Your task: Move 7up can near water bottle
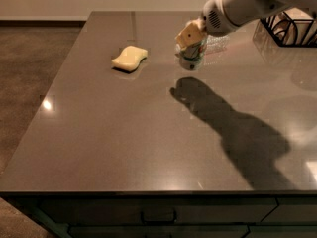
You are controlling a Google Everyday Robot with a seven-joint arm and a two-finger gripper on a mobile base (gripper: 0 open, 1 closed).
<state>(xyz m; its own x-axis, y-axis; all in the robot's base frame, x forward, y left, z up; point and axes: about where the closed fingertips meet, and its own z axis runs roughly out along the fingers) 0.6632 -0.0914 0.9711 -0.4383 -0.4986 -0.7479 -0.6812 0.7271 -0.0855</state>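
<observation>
Camera view | gripper (pixel 189 38) clamped on can (pixel 194 57) | can just beside bottle (pixel 218 42), on its sponge side, seemingly held off counter (pixel 124 133) | sponge (pixel 130 58) well apart from bottle | progress: late, can already near bottle | left, likely: lower it beside bottle, let go

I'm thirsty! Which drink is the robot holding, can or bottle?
The green-and-white can, in the gripper over the table; the clear bottle rests untouched beside it.
</observation>
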